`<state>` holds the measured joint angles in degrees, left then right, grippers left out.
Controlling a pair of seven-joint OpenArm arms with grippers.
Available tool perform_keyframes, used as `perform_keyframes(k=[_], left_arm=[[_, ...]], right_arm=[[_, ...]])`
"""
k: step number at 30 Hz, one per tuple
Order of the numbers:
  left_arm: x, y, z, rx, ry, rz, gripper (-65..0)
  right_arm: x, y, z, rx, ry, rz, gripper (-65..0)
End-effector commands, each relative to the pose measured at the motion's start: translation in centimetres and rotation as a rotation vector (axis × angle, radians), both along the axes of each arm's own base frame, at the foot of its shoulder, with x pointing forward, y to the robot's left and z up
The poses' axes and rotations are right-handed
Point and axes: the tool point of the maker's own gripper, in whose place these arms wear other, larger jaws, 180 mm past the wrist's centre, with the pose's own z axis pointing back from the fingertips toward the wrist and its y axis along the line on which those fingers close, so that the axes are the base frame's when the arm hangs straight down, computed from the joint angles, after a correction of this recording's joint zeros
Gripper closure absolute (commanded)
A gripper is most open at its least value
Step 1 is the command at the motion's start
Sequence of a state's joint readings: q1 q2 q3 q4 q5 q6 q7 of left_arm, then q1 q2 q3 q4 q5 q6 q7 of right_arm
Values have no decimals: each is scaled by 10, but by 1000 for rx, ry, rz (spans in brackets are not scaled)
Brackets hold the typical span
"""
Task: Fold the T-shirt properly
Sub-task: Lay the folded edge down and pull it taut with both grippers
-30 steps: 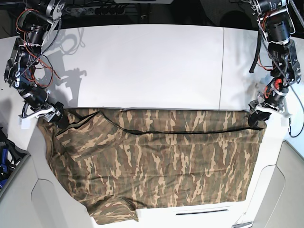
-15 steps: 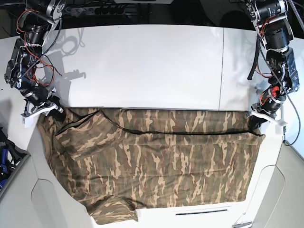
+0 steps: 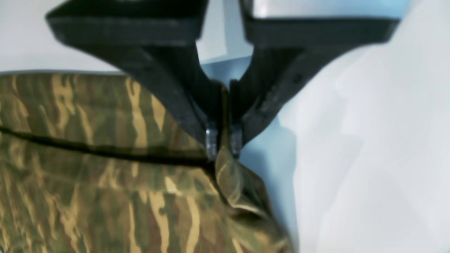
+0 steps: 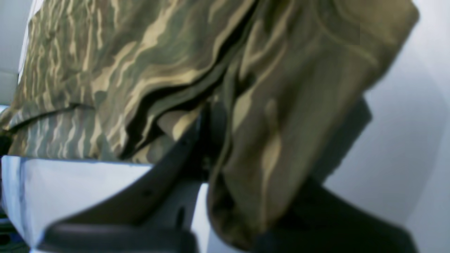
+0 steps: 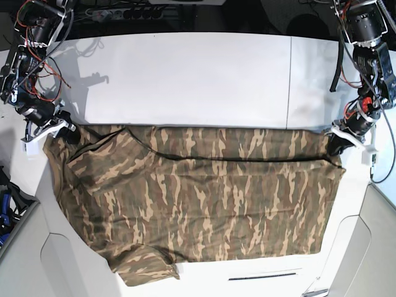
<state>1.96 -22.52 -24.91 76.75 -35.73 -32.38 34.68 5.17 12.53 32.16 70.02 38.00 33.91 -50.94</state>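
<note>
Camouflage cloth, the T-shirt (image 5: pixel 198 204), lies spread across the counter's (image 5: pixel 198 74) near half, one sleeve over the near edge. Both sets of fingers, left (image 3: pixel 224 146) and right (image 4: pixel 211 154), are clamped on its far corners. Thin pinches could slip when lifted, spoiling the fold.

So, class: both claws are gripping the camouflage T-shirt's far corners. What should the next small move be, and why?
Probably lift both corners together and draw them away from the near hem. The left claw is shut on the T-shirt at one far corner and the right claw on the other, while the cloth lies spread flat on the table, so a pull toward the far side looks ready.
</note>
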Motion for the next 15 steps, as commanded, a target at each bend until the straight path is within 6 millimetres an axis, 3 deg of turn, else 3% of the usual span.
perform_keyframes(k=[1, 7, 15], left_arm=[[7, 4, 19, 13, -61, -7, 0], [-25, 0, 12, 44, -12, -33, 0], [-64, 6, 34, 75, -30, -27, 0]], right_arm=[[10, -7, 19, -10, -63, 0, 0], [-21, -9, 15, -39, -18, 35, 0], [-62, -5, 17, -106, 11, 88, 0]])
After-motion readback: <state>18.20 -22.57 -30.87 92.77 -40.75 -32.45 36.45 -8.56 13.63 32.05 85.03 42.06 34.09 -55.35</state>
